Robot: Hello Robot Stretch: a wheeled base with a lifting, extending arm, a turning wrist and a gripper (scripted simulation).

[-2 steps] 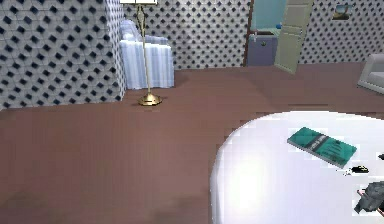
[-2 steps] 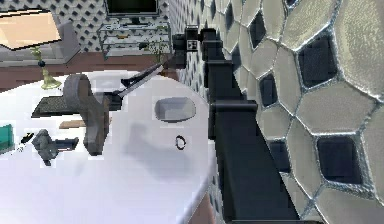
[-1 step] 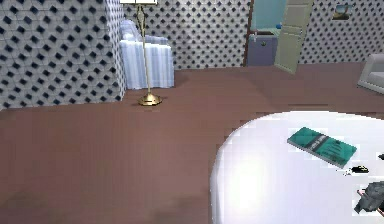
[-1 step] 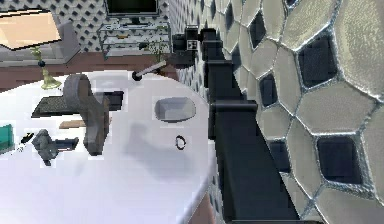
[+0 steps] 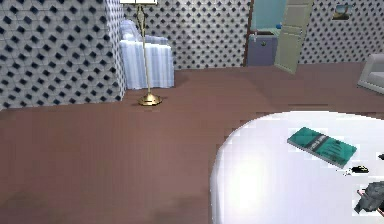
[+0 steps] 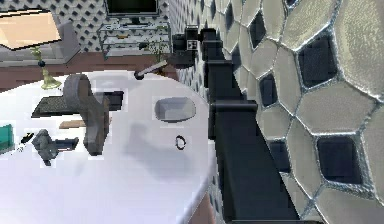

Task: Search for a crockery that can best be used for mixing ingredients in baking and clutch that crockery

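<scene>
No text, label, number or sign can be read in either view. The teal book (image 5: 322,146) lying on the white desk (image 5: 262,165) has pale marks across its cover, but they are too small to make out.
</scene>
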